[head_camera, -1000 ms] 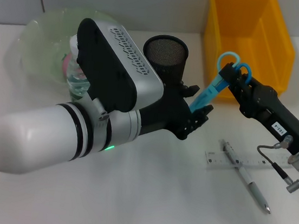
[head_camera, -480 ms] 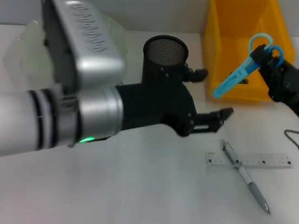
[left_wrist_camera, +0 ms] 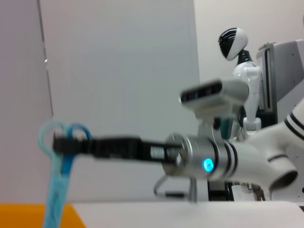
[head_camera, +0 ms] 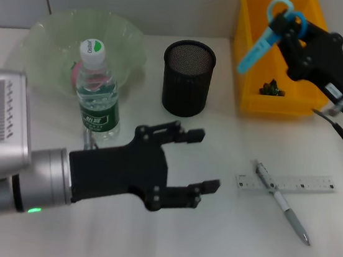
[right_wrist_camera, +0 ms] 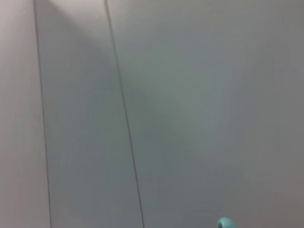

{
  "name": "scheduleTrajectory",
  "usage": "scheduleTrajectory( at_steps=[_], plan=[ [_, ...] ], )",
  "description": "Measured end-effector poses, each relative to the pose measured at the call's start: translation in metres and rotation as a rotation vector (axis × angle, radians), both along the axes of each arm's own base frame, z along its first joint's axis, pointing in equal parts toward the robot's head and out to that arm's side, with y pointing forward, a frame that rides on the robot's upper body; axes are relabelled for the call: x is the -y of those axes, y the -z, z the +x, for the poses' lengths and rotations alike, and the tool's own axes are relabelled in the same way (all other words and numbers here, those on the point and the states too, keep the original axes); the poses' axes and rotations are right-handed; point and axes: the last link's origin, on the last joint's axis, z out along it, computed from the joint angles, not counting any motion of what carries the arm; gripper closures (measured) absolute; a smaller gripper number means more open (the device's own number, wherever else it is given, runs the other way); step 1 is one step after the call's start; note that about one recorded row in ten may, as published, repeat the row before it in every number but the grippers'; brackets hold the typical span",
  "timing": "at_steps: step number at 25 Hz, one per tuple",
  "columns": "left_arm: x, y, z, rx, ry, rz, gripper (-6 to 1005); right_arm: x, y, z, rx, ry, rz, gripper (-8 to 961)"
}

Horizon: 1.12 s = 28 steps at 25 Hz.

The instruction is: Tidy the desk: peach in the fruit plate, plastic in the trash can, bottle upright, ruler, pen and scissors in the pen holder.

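right gripper [head_camera: 292,25] pinches the scissors [head_camera: 262,38] by the handles, blades hanging over the yellow bin [head_camera: 253,76] right of the holder [head_camera: 187,78]. left gripper [head_camera: 200,159], fingers spread, hovers before the holder. only the left wrist view shows the scissors [left_wrist_camera: 56,180] side-on.

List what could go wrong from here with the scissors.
1. The right gripper holds the scissors by the handles only, blades hanging tilted above the yellow bin; a slip would probably drop them into it, not the pen holder.
2. The holder's mouth is narrow, so tilted blades may catch its rim.
3. The open left gripper hovers near the holder and bottle; the arms might collide.
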Motion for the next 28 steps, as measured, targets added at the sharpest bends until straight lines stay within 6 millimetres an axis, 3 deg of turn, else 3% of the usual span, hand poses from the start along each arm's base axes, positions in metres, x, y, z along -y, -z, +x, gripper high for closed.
scheduleTrajectory(
  at_steps=[3,9,14,28],
  plan=[
    [0.003,0.006,-0.013,-0.004,-0.037,-0.012,215,-0.013,0.008,-0.015,0.066,-0.038,0.044,867],
    [0.001,0.01,-0.019,0.0,-0.069,-0.043,214,-0.045,0.033,-0.043,0.196,-0.042,0.072,867],
    [-0.001,0.012,-0.019,-0.005,-0.075,-0.058,215,-0.051,0.044,-0.052,0.23,-0.043,0.065,867],
    [-0.007,0.012,-0.018,0.008,-0.109,-0.078,214,-0.069,0.062,-0.049,0.359,0.058,0.011,867]
  ],
)
